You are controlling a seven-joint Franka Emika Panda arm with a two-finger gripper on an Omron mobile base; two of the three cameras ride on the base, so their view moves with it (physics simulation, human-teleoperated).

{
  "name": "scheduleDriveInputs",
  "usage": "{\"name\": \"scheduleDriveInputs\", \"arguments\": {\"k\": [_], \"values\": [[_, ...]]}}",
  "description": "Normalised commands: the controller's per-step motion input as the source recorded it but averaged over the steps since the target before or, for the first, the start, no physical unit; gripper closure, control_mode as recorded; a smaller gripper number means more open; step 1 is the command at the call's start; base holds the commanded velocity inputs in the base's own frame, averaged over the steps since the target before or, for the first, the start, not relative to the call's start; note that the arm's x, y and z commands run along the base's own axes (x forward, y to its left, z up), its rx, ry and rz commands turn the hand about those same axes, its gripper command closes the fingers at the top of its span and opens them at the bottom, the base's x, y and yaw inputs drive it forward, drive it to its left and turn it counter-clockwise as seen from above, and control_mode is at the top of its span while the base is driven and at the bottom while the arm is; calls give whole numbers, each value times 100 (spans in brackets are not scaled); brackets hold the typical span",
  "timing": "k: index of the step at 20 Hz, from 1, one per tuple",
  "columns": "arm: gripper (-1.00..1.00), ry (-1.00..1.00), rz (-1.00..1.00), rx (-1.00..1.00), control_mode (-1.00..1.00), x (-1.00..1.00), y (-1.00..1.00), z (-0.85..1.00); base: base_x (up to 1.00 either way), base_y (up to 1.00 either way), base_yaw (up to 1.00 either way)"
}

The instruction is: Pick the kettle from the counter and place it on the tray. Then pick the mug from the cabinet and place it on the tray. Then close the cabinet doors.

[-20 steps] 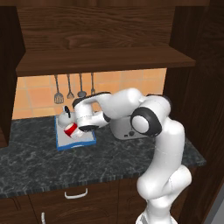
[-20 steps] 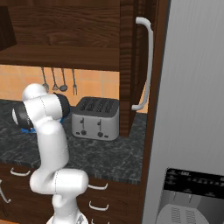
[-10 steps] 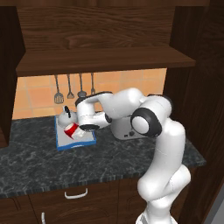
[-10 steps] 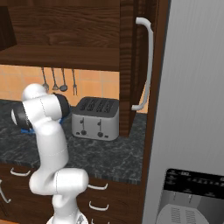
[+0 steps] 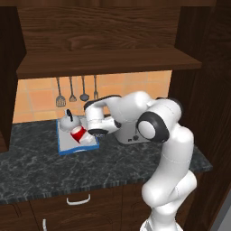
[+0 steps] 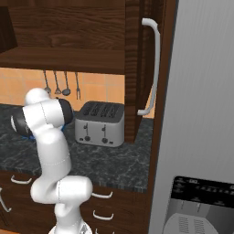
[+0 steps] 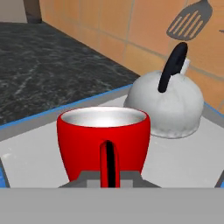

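Note:
The red mug (image 5: pixel 80 133) hangs tilted low over the blue-rimmed tray (image 5: pixel 72 145), and my gripper (image 5: pixel 87 135) is shut on its side handle. In the hand view the mug (image 7: pixel 104 140) sits right before my gripper (image 7: pixel 109 177), its handle between the finger tips. Just behind it the white kettle (image 7: pixel 166 105) with its black handle stands on the tray (image 7: pixel 30 148). From the left base view the kettle (image 5: pixel 68 121) is at the tray's back left corner. I cannot tell whether the mug touches the tray. The cabinet door (image 6: pixel 144 68) stands open.
A silver toaster (image 6: pixel 99 123) stands on the dark counter (image 5: pixel 90 167) right of the tray, partly behind my arm. Utensils (image 5: pixel 76 90) hang on the tiled wall. The cabinet shelf (image 5: pixel 108 61) juts out overhead. A grey fridge (image 6: pixel 205 114) stands at the right.
The hand with the mug has edged slightly to the right over the tray; the kettle and tray have stayed put.

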Motion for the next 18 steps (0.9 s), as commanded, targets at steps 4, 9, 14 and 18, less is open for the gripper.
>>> {"name": "scheduleDriveInputs", "arguments": {"k": [4, 9, 14, 18], "values": [[-100, 4, 0, 0, -100, 2, -12, -24, 0, 0, 0], [-100, 1, 0, 0, -100, 9, -1, 0, 0, 0, 0], [-100, 5, 0, 0, -100, 0, -5, -3, 0, 0, 0], [-100, 8, 0, 0, -100, -7, -11, -17, 0, 0, 0]]}}
